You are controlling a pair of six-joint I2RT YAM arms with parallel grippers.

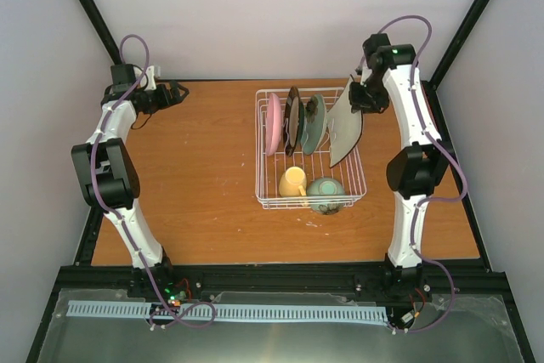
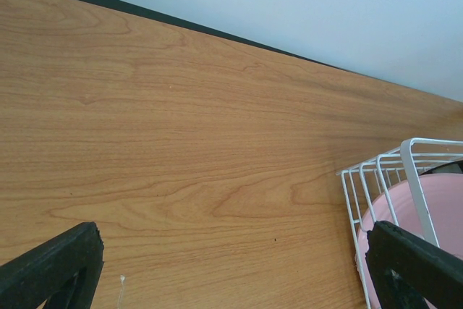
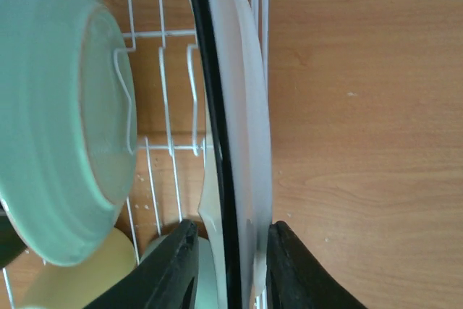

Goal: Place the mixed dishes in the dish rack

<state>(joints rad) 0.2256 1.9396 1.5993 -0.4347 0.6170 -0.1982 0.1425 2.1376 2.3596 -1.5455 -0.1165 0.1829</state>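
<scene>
Right of centre on the wooden table [image 1: 195,167] stands the white wire dish rack [image 1: 258,150], its long sides running near to far. At the far left corner, well apart from the rack, the left gripper [image 1: 174,93] hangs over bare wood with its jaws spread wide; its wrist view takes in table grain, the pale wall and the rack's corner with the pink plate inside. The right arm reaches over the rack's right side, and the right gripper [image 1: 357,106] sits on the far upper edge of the cream square plate [image 1: 344,132]. In the right wrist view its black fingers [image 3: 170,273] stand one on each face of that plate, close against it; whether the jaws press the plate or merely flank it cannot be told.

Four plates stand on edge among the tines in the rack's far half. From left to right they are the pink round plate [image 1: 274,123], the dark brown round plate [image 1: 292,118], the teal flower-marked plate [image 1: 314,122] and the cream square plate, which is tilted along the right wall. A bare gap separates the teal and cream plates. The near half holds the yellow handled mug [image 1: 293,182] on the left and the pale green bowl [image 1: 326,191] just beside it on the right, at the near right corner.
</scene>
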